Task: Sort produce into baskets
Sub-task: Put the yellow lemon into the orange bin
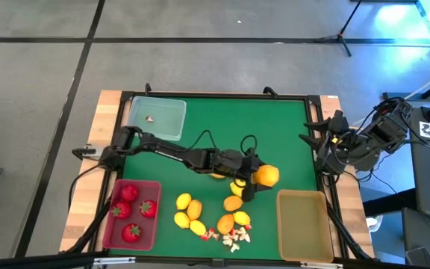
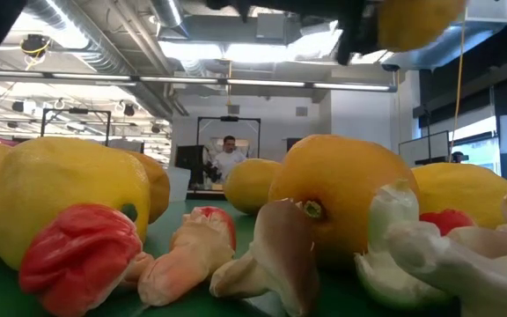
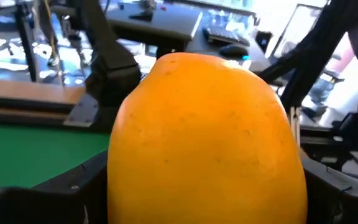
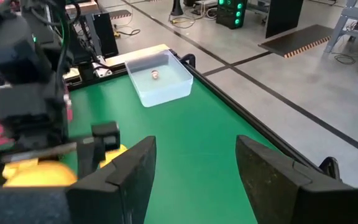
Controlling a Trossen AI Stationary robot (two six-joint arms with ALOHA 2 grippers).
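Observation:
My left gripper (image 1: 257,178) reaches over the middle of the green mat and is shut on an orange lemon (image 1: 266,175), which fills the left wrist view (image 3: 204,137) and shows high up in the low view (image 2: 416,22). Several yellow and orange lemons (image 1: 189,211) and white-and-red bits (image 1: 234,237) lie on the mat near the front edge. The red basket (image 1: 110,232) at the front left holds tomatoes (image 1: 128,193). The tan-yellow basket (image 1: 303,224) sits at the front right. The clear basket (image 1: 155,117) sits at the far left with one small bit inside. My right gripper (image 4: 194,168) waits open at the table's right edge. My left gripper pinches the orange lemon between its two fingers, one on each opposite side (image 3: 114,177). The fingers (image 3: 73,186) come nearly level from the table's left. The lemon is lifted clear of the mat, above the lemons that lie there.
A black frame (image 1: 316,161) borders the green mat, with a wooden table edge (image 1: 107,101) beyond it. The right arm (image 1: 357,146) is folded up beside the right edge. Bare mat lies between the clear basket and the right edge (image 4: 197,118). A person stands far behind the table (image 2: 228,157).

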